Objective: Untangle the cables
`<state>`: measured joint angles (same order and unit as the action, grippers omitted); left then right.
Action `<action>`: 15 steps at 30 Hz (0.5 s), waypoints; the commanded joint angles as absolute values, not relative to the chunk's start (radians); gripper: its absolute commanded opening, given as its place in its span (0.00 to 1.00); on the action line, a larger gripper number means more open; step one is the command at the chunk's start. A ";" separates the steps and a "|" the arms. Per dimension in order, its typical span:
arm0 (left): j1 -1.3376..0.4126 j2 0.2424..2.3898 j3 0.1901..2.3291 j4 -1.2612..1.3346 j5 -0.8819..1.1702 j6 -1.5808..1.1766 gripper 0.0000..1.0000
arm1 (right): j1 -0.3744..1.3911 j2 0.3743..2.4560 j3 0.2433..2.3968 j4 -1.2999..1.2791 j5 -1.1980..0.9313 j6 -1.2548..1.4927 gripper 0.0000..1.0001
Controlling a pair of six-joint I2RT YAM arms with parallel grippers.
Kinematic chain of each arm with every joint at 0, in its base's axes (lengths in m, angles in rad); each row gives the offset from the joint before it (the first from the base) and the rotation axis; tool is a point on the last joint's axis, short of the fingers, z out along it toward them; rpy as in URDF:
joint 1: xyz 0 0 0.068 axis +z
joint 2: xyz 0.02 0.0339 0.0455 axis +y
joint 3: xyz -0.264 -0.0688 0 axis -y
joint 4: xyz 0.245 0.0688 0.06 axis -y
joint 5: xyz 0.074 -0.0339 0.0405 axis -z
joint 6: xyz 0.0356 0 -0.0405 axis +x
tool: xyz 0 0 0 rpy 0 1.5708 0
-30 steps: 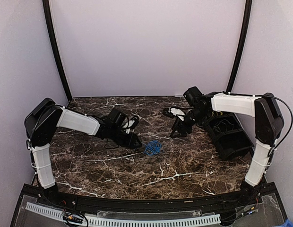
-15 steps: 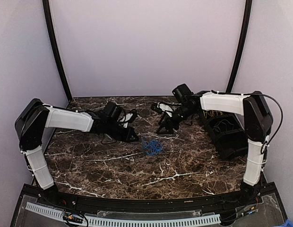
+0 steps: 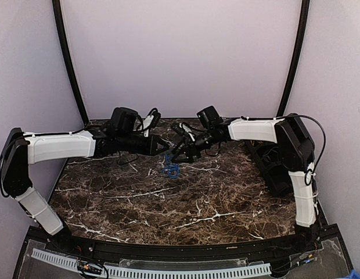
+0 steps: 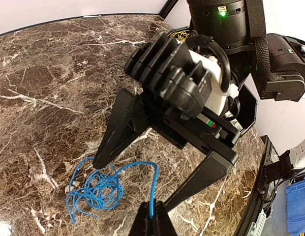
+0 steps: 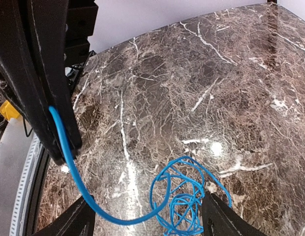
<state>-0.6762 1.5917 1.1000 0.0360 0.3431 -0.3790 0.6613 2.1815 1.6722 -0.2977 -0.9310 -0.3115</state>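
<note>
Pale lilac walls close in on three sides, and under them the dark marbled bench [image 3: 197,203] carries the whole show. From 9 o'clock comes the left arm [image 3: 58,145], stretched long and low; from 3 o'clock the right arm [image 3: 255,129] reaches in to meet it, and the two crowd together just past centre toward 12. Over at 3 o'clock sits a black bin [image 3: 279,168], with what look like yellow cables [image 4: 181,34] tucked inside. Now the business end: the left tool [image 4: 152,221] is pressed together, pinching one strand of the blue cable bundle [image 3: 170,170], which lies on the bench right below both tools. The right tool [image 4: 133,182] is spread wide, straddling the air above the tangle with nothing in it. From the right wrist you see that strand arc out of the heap up into the left tool [image 5: 64,147]. So, my read: early going. One loop is drawn free, but the bulk of the bundle [image 5: 182,201] is a loose tangle, and the yellow lot looks untouched. As for room, there's open bench toward 6 o'clock for pulling out slack; the back wall at 12 is near, the bin guards 3, and the two tools are close enough to clip each other.
</note>
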 commanded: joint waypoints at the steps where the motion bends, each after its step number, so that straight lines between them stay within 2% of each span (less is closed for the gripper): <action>1: -0.671 1.540 1.103 0.048 0.339 -0.395 0.00 | 0.678 2.201 1.691 -0.187 -1.049 -0.195 0.76; 9: -0.672 1.516 1.150 0.045 0.366 -0.434 0.00 | 0.682 2.190 1.674 -0.046 -1.029 -0.103 0.74; 13: -0.672 1.480 1.169 0.054 0.362 -0.463 0.00 | 0.684 2.220 1.671 0.038 -1.059 -0.019 0.58; 15: -0.672 1.456 1.182 0.056 0.359 -0.475 0.00 | 0.683 2.236 1.656 0.094 -1.081 0.032 0.41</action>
<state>-0.6762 1.5452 1.1305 0.0338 0.3511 -0.4385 0.6739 2.1998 1.6695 -0.0525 -1.0267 -0.0845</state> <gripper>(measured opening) 0.021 0.540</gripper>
